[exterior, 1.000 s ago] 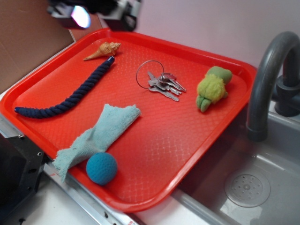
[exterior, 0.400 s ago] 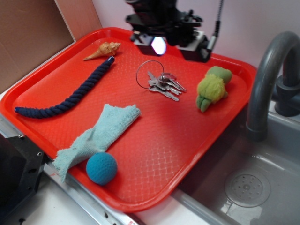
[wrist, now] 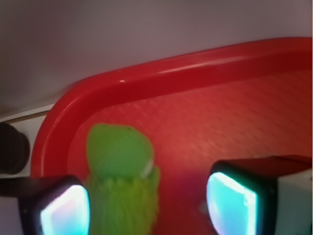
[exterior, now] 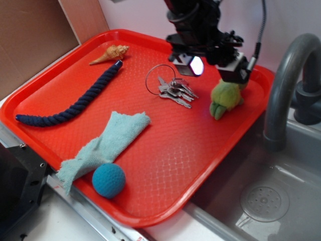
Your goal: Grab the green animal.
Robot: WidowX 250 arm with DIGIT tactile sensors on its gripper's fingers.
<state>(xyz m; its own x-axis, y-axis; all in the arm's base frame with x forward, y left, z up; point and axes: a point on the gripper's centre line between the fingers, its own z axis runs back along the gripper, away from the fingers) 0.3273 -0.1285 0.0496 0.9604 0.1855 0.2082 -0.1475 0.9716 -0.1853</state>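
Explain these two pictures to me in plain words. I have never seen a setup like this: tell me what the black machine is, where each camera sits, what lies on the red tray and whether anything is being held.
The black machine is a robot arm; its gripper, a two-fingered claw, hangs over the tray's far right part. One picture comes from a camera beside the tray, looking down at it. The other comes from a camera on the arm's wrist, looking out between the two fingers.

On the tray lie a seashell, a dark blue rope, a bunch of keys, a pale teal cloth, a teal ball and the green animal, a small plush toy. A sink with a grey tap sits to the right.

Nothing is held. The gripper is open, above the toy, which sits close by one finger in the wrist view.
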